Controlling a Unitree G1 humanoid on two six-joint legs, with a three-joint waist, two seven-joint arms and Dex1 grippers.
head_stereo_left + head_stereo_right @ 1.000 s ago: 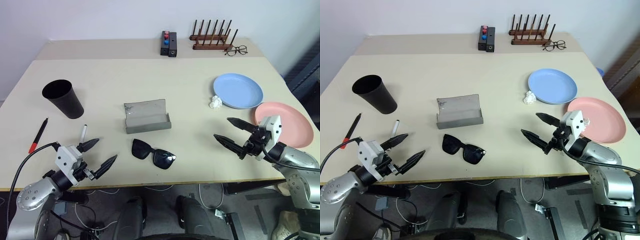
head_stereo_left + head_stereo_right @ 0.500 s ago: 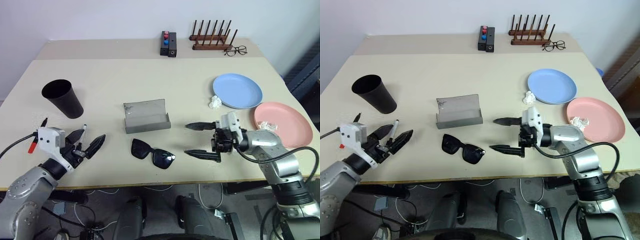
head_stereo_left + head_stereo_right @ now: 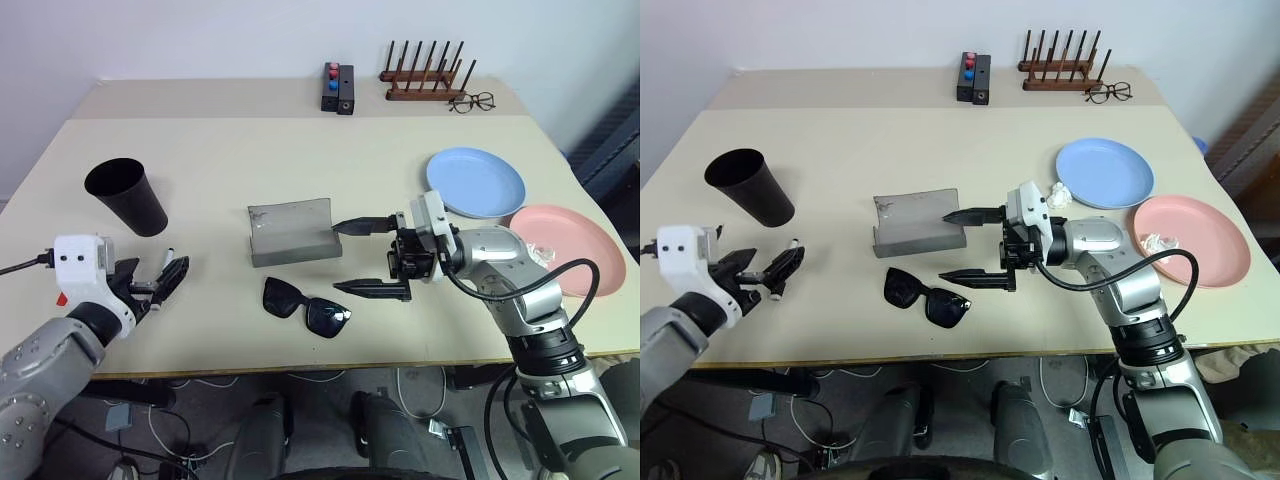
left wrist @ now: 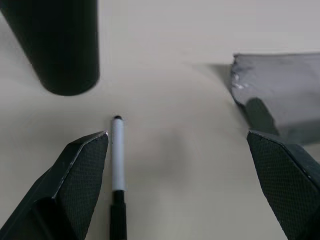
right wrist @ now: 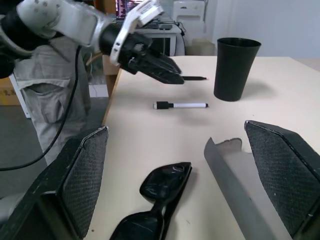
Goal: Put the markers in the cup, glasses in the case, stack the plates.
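Observation:
The black cup (image 3: 125, 196) stands at the table's left. A white-capped marker (image 4: 117, 150) lies just in front of it, and my left gripper (image 3: 165, 272) hovers open over that marker. The other marker (image 5: 193, 78) lies farther left, mostly behind my left hand. The grey case (image 3: 293, 232) sits open at mid-table, with the black glasses (image 3: 307, 305) in front of it. My right gripper (image 3: 340, 257) points left, open and empty, just right of the case and glasses. The light blue plate (image 3: 476, 181) and the pink plate (image 3: 566, 236) lie side by side at the right.
A crumpled white paper (image 3: 432, 205) lies beside the blue plate, and another (image 3: 541, 251) sits on the pink plate. At the table's back stand a wooden rack (image 3: 424, 76), clear spectacles (image 3: 472, 100) and a black box with coloured buttons (image 3: 337, 88).
My right gripper swung left from beside the pink plate to the case and glasses. My left gripper turned and moved up over the white-capped marker. Both stayed open.

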